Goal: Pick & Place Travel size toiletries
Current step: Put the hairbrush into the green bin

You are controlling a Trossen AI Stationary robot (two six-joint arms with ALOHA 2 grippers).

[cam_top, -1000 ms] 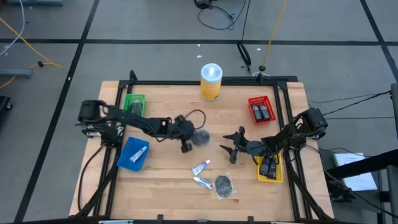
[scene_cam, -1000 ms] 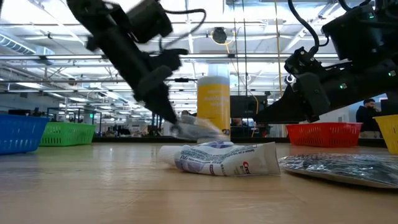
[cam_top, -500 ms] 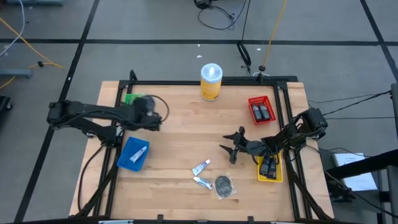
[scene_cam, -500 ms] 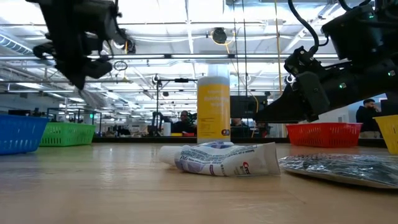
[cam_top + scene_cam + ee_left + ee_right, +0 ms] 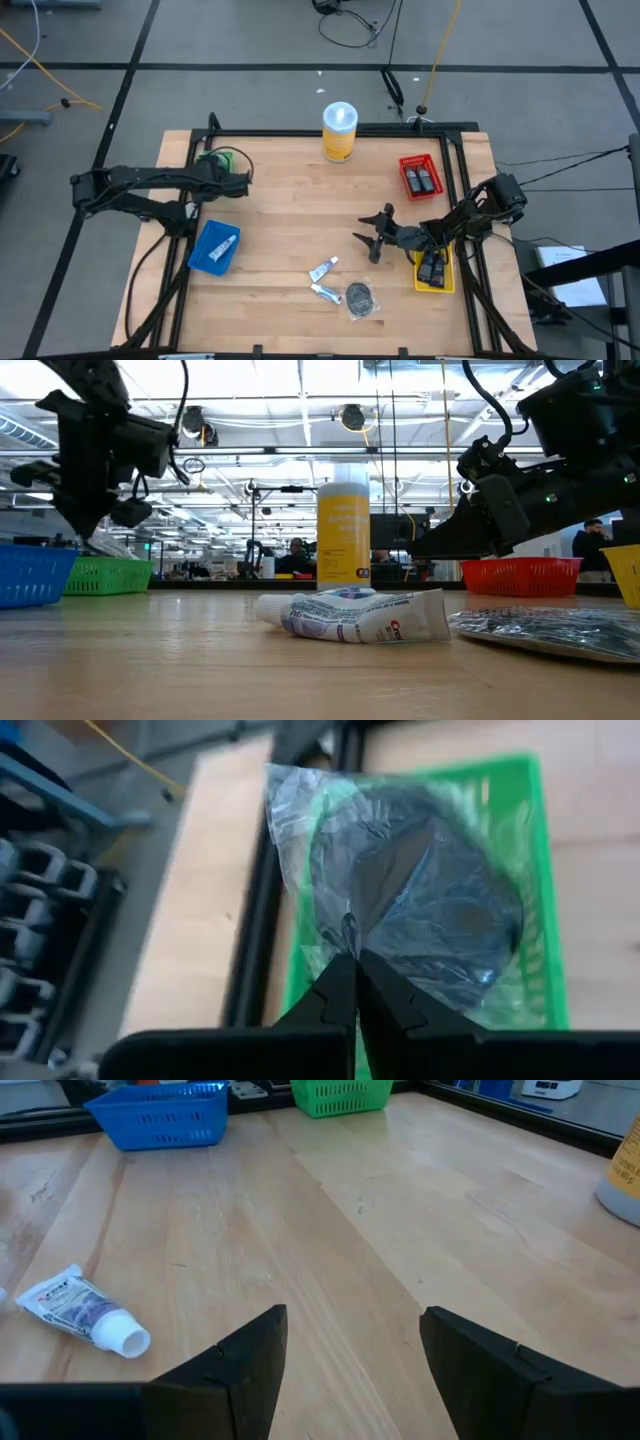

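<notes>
Sorting looks over halfway: left gripper (image 5: 352, 970), jaws pinched on a round packet (image 5: 420, 910), hangs over the green bin (image 5: 213, 163) at ten o'clock; two tubes (image 5: 322, 270) and another packet (image 5: 361, 295) wait at six, right gripper (image 5: 368, 236) wide and idle.

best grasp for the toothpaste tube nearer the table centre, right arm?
Probably pinch the tube across its flat body, coming straight down. It lies flat and apart from the second tube and round foil packet, so its long sides are free. The right gripper, open, is closest.

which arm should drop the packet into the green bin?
Left. Its gripper is shut on the round dark packet directly over the green bin. The right gripper hovers open mid-table, empty.
</notes>
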